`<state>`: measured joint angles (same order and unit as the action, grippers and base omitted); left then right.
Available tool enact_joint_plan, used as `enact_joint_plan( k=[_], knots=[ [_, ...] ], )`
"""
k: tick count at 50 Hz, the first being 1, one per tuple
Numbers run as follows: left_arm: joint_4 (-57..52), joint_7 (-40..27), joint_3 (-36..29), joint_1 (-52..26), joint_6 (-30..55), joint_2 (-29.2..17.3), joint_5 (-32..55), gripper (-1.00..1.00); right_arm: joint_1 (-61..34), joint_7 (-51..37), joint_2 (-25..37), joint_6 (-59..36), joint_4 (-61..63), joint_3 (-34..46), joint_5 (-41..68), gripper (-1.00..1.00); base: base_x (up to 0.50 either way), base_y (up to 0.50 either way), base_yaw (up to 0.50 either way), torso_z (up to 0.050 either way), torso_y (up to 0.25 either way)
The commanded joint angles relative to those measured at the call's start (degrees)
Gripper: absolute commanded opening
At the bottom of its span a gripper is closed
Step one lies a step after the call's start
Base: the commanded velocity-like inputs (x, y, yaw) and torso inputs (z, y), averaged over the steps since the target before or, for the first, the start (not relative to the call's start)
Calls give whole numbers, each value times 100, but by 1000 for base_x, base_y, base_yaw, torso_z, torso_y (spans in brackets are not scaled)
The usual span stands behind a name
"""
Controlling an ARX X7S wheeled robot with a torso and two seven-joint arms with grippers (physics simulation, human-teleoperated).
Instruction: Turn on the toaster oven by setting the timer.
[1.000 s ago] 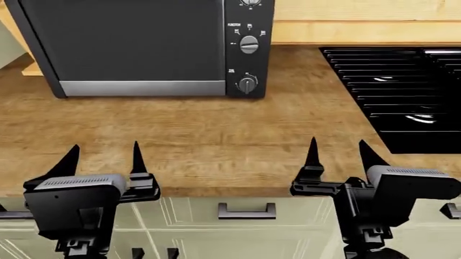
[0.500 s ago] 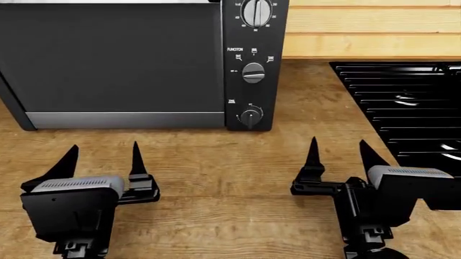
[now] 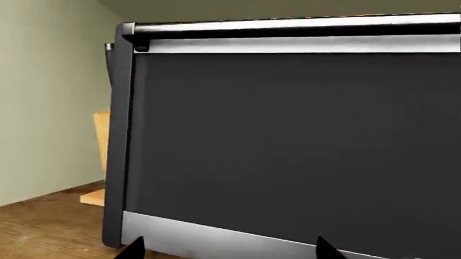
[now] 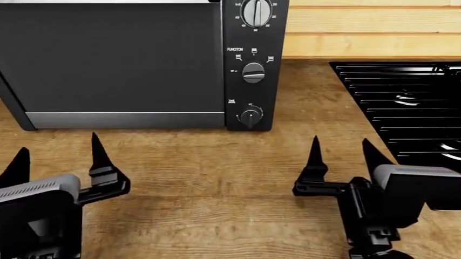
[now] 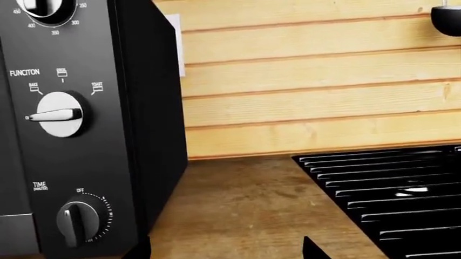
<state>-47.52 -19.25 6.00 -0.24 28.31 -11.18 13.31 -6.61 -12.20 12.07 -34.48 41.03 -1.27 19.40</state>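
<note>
The black toaster oven (image 4: 115, 59) stands at the back of the wooden counter, its dark glass door facing me and three knobs down its right panel. The timer (image 4: 250, 116) is the lowest, smallest knob, labelled TIME; in the right wrist view the timer (image 5: 78, 221) points to OFF. My left gripper (image 4: 58, 151) is open and empty in front of the door's silver strip (image 3: 216, 237). My right gripper (image 4: 340, 148) is open and empty, in front and to the right of the timer, with nothing between its jaws.
The FUNCTION knob (image 4: 253, 72) and a grey numbered dial (image 4: 256, 12) sit above the timer. A black grated stovetop (image 4: 407, 108) lies at the right. A wood-plank wall (image 5: 310, 81) runs behind. A green wall (image 3: 51, 102) is left of the oven.
One second ago the view moved closer to the oven, then held. In the last half second my left gripper moved left and slightly forward. The right gripper barely moved.
</note>
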Motion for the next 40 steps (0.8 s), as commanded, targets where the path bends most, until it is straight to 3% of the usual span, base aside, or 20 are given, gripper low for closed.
enact_joint_plan(
  k=[1,6,13,15,18,21,23,40],
  knots=[
    [-984,-580,905,149,332,-8,217,100,-19,-91,86,-339,322,-151,261,100,0,0,0,0,0],
    [-1244,-1080,1005,149,461,-431,458,100,-127,-207,154,-655,611,-379,483,100,0,0,0,0,0],
    [-1244,-3761,515,411,-377,-2758,1802,100,-497,-428,383,-1900,1245,-1015,1414,100,0,0,0,0,0],
    [-1244,-4319,472,608,-736,-3293,2043,100,-792,-541,393,-2607,1312,-1375,2054,100,0,0,0,0,0],
    [-1237,-4828,505,904,-1093,-3736,2174,100,-1087,-776,461,-3145,1280,-1649,2398,100,0,0,0,0,0],
    [-1204,-5122,590,1043,-1219,-3792,2196,100,-1119,-830,454,-3132,1230,-1797,2427,100,0,0,0,0,0],
    [-1183,-5289,900,1288,-1440,-3592,2153,100,-1124,-840,452,-3064,1186,-1749,2366,100,0,0,0,0,0],
    [-1174,-5327,1040,1718,-1838,-3755,2161,100,-1032,-844,499,-2811,1156,-1618,2289,100,0,0,0,0,0]
  ],
)
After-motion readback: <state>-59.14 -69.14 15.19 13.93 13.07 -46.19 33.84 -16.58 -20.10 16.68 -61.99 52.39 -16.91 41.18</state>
